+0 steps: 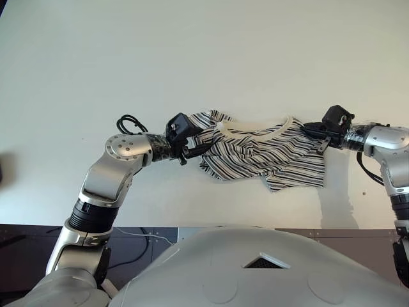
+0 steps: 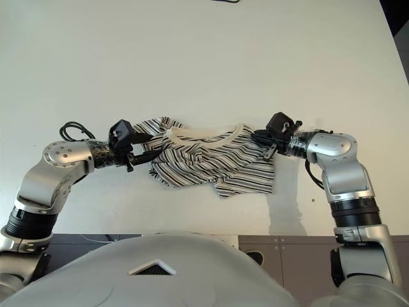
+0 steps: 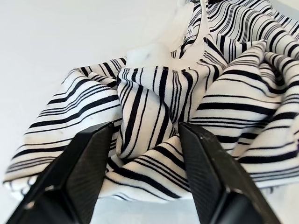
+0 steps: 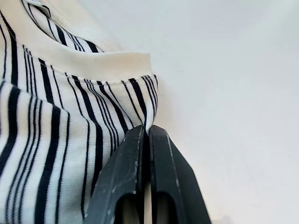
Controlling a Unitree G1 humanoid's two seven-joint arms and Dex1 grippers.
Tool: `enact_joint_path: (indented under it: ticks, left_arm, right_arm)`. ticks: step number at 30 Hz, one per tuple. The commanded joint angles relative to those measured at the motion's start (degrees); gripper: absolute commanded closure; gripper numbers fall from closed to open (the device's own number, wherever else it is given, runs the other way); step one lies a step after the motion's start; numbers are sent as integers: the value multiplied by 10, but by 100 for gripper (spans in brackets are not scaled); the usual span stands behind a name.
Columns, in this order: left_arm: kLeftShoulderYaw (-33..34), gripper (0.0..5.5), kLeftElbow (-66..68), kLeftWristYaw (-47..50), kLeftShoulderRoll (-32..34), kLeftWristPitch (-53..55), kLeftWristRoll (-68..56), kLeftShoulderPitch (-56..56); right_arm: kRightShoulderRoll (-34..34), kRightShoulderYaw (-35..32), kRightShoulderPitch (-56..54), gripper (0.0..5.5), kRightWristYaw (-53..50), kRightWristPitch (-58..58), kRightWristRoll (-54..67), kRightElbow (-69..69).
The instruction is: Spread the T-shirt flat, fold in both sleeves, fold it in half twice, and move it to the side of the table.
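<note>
Two pincers: my right pincer (image 4: 145, 133) clamped on T-shirt (image 1: 262, 157) shoulder at 3 o'clock; my left pincer (image 3: 145, 131) agape, straddling bunched cloth at 9. Risk: lone pull drags shirt, unspread.

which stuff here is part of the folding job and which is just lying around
Job: crumpled striped T-shirt; left hand, open around a fold; right hand, shut on the shirt near the collar; white table.
Lying about: dark shape at the table's left edge, cut off.
</note>
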Motion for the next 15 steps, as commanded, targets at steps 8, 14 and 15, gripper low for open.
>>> enact_joint_path:
  ticks: [8,14,15]
  left_arm:
    - [45,287,28,13,-16,172,-90,-74]
    - [53,375,44,15,-20,197,-113,-81]
    - [53,393,45,15,-19,199,-115,-82]
  right_arm:
    - [14,22,47,540,-21,14,-24,2]
    - [15,25,54,540,-25,16,-23,-2]
    - [15,26,54,540,-26,16,-23,-2]
